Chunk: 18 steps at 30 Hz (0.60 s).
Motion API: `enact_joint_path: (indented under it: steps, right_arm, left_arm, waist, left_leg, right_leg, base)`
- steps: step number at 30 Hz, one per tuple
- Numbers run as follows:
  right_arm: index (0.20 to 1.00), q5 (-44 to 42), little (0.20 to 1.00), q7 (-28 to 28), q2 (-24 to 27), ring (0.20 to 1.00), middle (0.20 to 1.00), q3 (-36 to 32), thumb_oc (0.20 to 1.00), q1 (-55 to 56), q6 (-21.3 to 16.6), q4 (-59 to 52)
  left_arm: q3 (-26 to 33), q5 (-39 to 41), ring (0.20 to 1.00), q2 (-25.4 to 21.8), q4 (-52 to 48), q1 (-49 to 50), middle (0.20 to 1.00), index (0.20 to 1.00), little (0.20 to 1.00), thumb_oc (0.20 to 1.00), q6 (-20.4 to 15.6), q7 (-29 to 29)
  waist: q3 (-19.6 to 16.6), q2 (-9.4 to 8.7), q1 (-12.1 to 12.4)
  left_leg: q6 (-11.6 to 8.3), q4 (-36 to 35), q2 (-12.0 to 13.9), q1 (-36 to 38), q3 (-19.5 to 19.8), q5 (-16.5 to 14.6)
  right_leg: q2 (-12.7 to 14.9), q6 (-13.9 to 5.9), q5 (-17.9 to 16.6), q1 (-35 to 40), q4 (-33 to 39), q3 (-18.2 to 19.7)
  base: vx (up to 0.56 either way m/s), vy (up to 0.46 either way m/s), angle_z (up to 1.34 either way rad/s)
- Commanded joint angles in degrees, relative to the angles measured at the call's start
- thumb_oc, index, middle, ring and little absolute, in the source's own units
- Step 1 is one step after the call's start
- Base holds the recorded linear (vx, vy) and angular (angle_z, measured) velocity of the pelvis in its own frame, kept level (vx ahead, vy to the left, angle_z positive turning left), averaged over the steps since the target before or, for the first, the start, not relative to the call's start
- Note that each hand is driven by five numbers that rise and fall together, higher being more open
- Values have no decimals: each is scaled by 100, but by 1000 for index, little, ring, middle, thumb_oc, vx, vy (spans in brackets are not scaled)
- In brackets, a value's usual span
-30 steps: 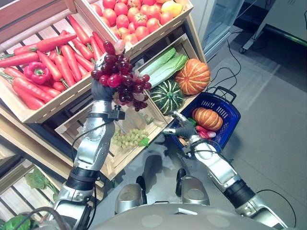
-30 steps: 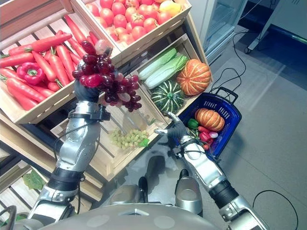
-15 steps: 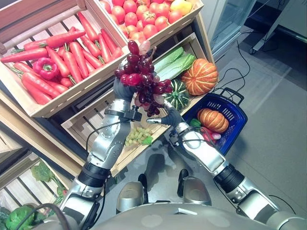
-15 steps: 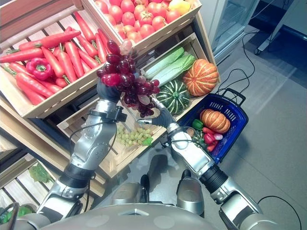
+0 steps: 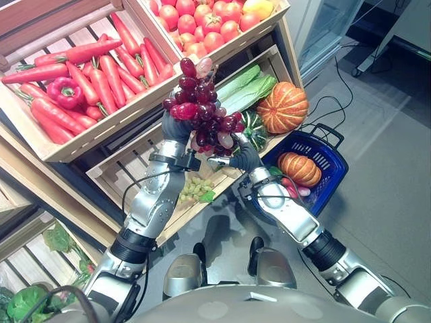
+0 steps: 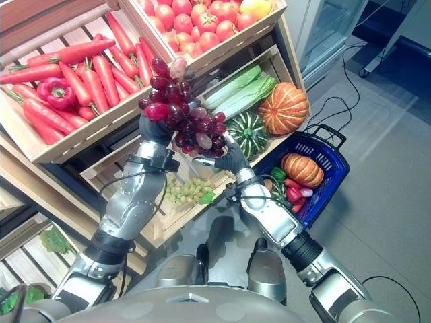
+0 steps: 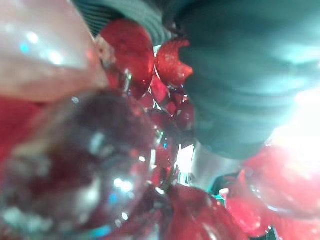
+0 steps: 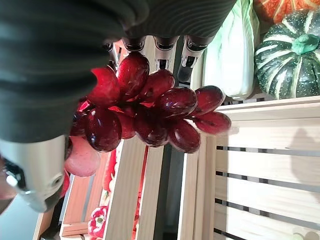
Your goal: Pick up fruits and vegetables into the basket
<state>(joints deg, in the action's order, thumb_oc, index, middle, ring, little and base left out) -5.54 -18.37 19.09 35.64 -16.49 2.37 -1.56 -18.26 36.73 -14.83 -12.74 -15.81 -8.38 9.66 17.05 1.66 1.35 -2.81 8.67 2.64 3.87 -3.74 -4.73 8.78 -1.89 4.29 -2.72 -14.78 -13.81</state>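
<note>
while the bunch of red grapes [image 5: 202, 111] is held up in front of the produce shelves, it is gripped from below by the left hand [image 5: 176, 127], whose fingers are curled around the base of the bunch. the right hand [image 5: 239, 156] is raised just beside the lower end of the bunch, its thumb stretched out toward the grapes; in the right wrist view the right hand's fingers [image 8: 161, 54] are seen straight, with their dark tips touching the top of the cluster, not closed around it. no writing or label can be read on anything.

one bunch of green grapes [image 5: 193, 190] lies in the lower slatted crate [image 5: 124, 176] below the two hands. to the right, on the floor, one blue basket [image 5: 335, 161] is seen, with one small orange pumpkin [image 5: 300, 168] inside it along with some red and green items that are too hidden to be counted.

further back on the lower shelf, one striped dark green pumpkin [image 6: 248, 132], one larger orange pumpkin [image 5: 281, 108] and two pale green cabbages [image 5: 244, 89] are laid side by side. on the upper shelf one crate of many red carrots [image 5: 101, 87] holds a single red pepper [image 5: 65, 91], and the next crate is packed with red tomatoes [image 5: 195, 19] and one yellow fruit [image 5: 259, 7].
</note>
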Motion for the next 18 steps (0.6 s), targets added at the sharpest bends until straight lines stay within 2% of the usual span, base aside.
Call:
enact_joint_path:
  steps: [1, 10, 14, 18]
  right_arm:
    - [1000, -15, 1000, -62, -249, 1000, 1000, -113, 1000, -396, -457, -674]
    - [1000, -105, 1000, -43, -311, 1000, 1000, -44, 1000, -465, -423, -627]
    - [1000, -114, 1000, 23, -330, 1000, 1000, 1, 1000, -503, -455, -598]
    - [1000, -174, 1000, 29, -340, 1000, 1000, 22, 1000, -493, -362, -546]
  left_arm:
    - [-212, 231, 200, -102, -833, -282, 200, 200, 200, 200, -424, -48]
    - [-295, 457, 200, -41, -814, -277, 200, 200, 200, 200, -369, -34]
    - [-355, 344, 200, -27, -802, -296, 200, 200, 200, 200, -437, -34]
    - [-331, 48, 200, -53, -785, -329, 200, 200, 200, 200, -660, 77]
  waist:
    - [-92, -198, -4]
    - [-99, -232, 31]
    - [-86, -250, 49]
    - [-109, -270, 60]
  left_leg:
    - [253, 300, -64, -13, -175, -437]
    - [257, 300, -66, -20, -163, -433]
    - [259, 313, -62, -27, -157, -439]
    - [252, 299, -55, -25, -158, -427]
  right_leg:
    - [337, -557, 154, 599, 295, 271]
    - [348, -550, 134, 606, 309, 247]
    - [353, -548, 132, 611, 304, 239]
    - [352, -552, 123, 613, 316, 242]
  base:
    - [-7, -9, 7]
    - [-1, -3, 2]
    - [-1, -4, 2]
    - [0, 0, 0]
